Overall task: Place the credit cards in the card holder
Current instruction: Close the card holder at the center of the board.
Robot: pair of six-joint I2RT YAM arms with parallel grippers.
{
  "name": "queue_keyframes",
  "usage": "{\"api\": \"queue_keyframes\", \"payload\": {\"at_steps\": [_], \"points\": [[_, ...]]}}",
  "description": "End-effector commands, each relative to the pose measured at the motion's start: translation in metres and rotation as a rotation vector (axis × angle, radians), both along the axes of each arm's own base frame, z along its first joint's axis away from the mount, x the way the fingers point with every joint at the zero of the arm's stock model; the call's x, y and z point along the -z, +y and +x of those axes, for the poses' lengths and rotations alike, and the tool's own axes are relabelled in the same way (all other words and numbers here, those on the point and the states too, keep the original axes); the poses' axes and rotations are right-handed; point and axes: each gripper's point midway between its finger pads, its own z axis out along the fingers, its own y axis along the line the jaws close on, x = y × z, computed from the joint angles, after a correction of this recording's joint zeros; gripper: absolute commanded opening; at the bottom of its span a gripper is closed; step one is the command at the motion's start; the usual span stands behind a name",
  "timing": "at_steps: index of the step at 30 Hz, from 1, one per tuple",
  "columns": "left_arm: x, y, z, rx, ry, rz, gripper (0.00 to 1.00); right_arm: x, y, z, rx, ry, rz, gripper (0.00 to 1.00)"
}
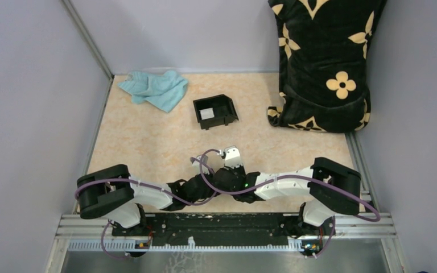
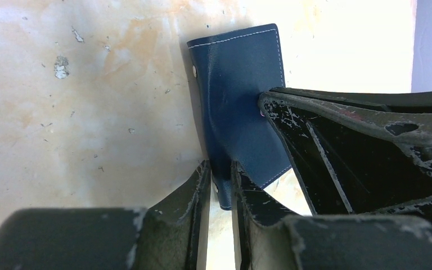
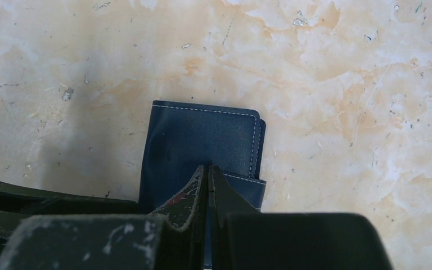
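Bright even light, blurred foregrounds

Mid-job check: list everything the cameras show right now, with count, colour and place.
card holder: one, navy blue, on the table between the two tools
credit card: one visible, pale grey-white, inside the box
box: one, black, open-topped, mid-table
cloth: one, teal, crumpled, back left
cushion: one, black with cream flowers, back right
table: one, beige marbled
left tool: one, black, part open at the card holder's edge
right tool: one, black, shut, tips at the card holder
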Motion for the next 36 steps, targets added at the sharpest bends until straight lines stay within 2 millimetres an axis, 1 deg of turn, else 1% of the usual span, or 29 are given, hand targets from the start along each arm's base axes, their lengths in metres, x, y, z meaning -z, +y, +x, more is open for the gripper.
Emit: {"api": "queue_keyframes", "payload": {"at_steps": [1, 12, 19, 26, 36], "points": [[0.007, 0.004, -0.001, -0.001, 0.000, 0.057, 0.25, -0.001, -0.012, -0.005, 0.008, -0.007, -0.037, 0.02], [0.005, 0.002, -0.001, -0.004, -0.004, 0.061, 0.24, -0.018, -0.007, -0.006, 0.002, -0.031, -0.009, 0.02], [0.003, -0.001, -0.001, 0.001, -0.007, 0.062, 0.23, -0.014, -0.001, -0.009, -0.016, -0.018, -0.004, 0.01], [0.001, -0.001, -0.002, 0.001, -0.009, 0.061, 0.23, -0.013, 0.008, -0.006, -0.030, -0.022, -0.004, 0.02], [-0.001, 0.001, -0.002, -0.001, -0.013, 0.059, 0.22, -0.001, 0.010, -0.007, -0.034, -0.010, -0.016, 0.01]]}}
